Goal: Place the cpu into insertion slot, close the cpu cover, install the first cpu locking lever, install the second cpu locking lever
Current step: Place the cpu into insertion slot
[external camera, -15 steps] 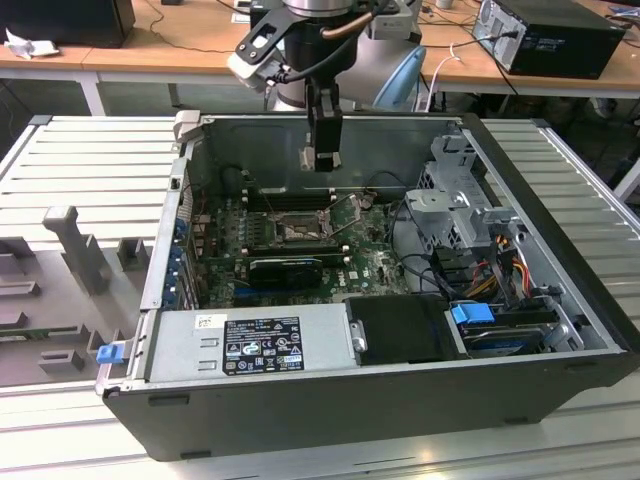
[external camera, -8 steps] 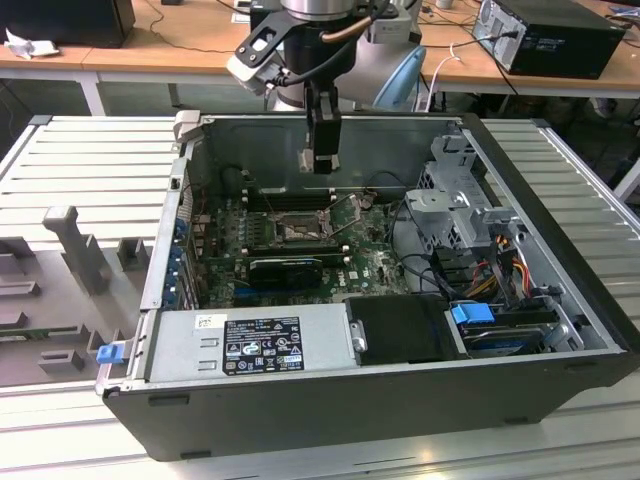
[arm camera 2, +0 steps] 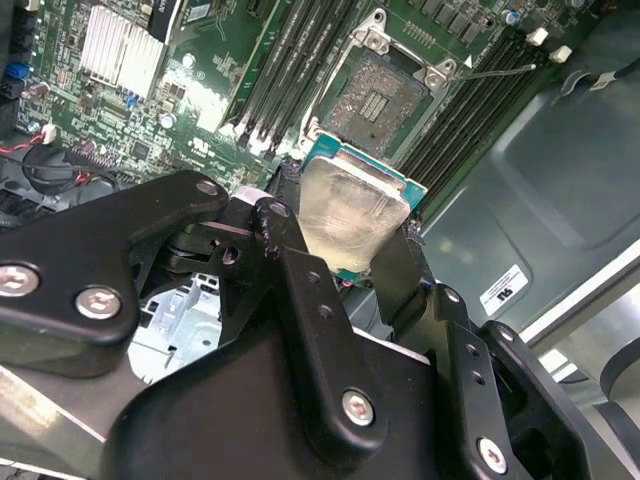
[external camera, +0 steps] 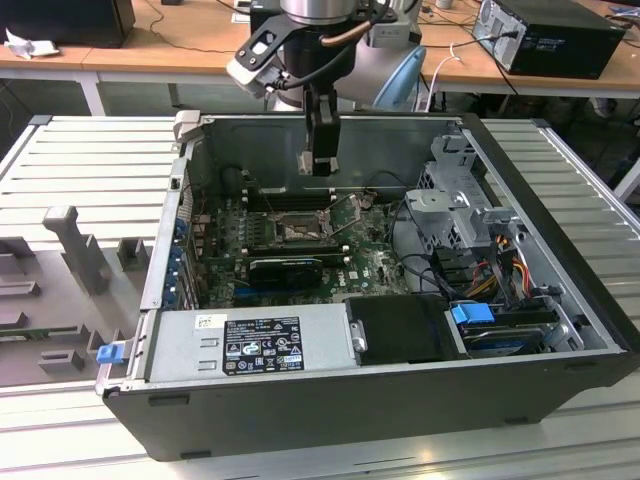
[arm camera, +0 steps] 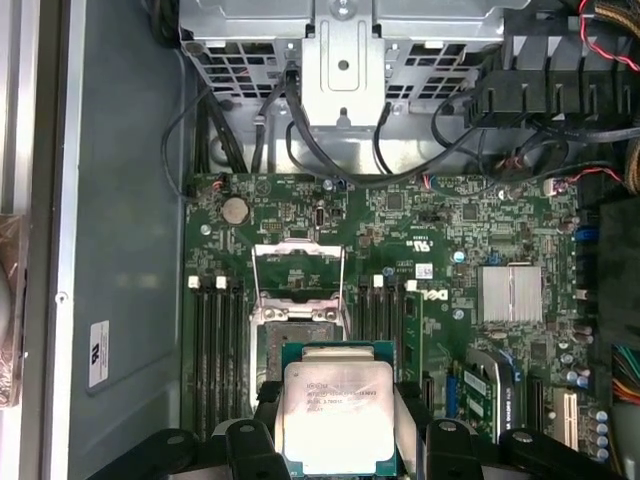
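Note:
My gripper (external camera: pixel 318 162) hangs inside the open computer case, shut on the cpu (arm camera: pixel 335 415), a silver-topped square chip with a green edge held by two opposite sides between the black fingers (arm camera 2: pixel 292 262). The cpu (arm camera 2: pixel 350 212) is in the air, apart from the board and offset to one side of the insertion slot (arm camera: pixel 296 336). That slot (arm camera 2: pixel 380 95) is uncovered, its contact field showing. The cpu cover (arm camera: pixel 298 266) stands swung up at the slot's far edge. A thin locking lever (arm camera 2: pixel 500 70) sticks out beside the slot. In the exterior view the slot (external camera: pixel 297 231) lies below the gripper.
Long black memory slots (arm camera: pixel 215 350) flank the socket on both sides. A black expansion card (external camera: pixel 287 268), a finned heatsink (arm camera: pixel 512 292), the power supply (external camera: pixel 250 342), a drive cage (external camera: pixel 455 205) and loose cables (arm camera: pixel 300 140) crowd the case. Case walls (external camera: pixel 330 130) surround the board.

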Action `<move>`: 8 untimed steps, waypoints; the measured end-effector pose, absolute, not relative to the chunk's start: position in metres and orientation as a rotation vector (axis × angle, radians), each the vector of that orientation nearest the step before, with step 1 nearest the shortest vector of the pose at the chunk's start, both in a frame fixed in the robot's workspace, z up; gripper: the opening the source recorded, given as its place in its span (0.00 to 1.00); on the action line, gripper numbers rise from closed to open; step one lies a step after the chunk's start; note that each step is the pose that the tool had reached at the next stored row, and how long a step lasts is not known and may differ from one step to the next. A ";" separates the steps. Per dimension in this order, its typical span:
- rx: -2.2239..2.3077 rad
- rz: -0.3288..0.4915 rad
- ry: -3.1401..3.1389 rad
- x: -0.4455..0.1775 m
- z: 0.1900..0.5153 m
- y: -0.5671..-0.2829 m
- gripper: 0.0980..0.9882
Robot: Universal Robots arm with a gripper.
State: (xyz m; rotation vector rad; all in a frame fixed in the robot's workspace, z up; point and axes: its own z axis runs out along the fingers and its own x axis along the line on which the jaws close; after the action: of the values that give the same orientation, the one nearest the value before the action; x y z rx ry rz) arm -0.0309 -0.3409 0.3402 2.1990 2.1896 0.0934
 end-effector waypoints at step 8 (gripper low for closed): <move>2.204 0.084 2.194 -0.031 0.336 -0.341 0.48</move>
State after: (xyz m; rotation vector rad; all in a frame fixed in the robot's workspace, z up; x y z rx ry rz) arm -0.0309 -0.3409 0.3357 2.2037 2.1939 0.0840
